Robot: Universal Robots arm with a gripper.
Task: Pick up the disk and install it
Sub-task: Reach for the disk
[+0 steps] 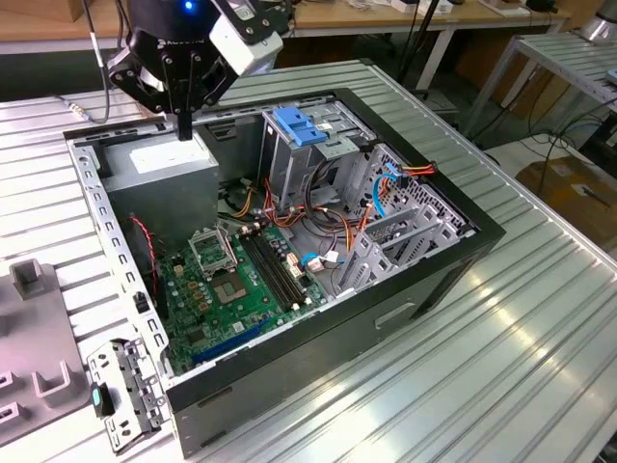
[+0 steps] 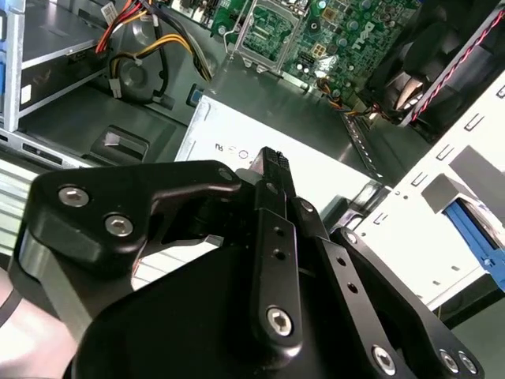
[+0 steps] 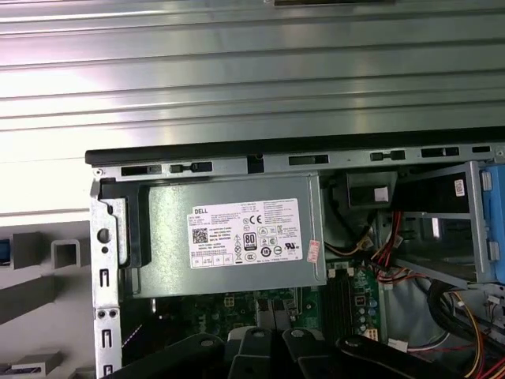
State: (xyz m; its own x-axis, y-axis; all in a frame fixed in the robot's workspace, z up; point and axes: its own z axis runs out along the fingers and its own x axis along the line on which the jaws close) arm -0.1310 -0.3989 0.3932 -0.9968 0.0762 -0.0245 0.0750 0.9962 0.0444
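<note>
One disk, judged by its blue rail, sits in a grey holder on the worktop beside the open computer case, apparently not yet picked up. The end effector, fingers pressed together and empty, hovers over the grey power supply. Pickup and installation both seem outstanding.

Shiny ribbed metal table, matt black pincer.

Item: white rectangular sticker on large grey metal box, which bore a logo, barcodes, round marks and rows of fine black print, mostly illegible. Small white-and-red tag beside it: print unreadable.
</note>
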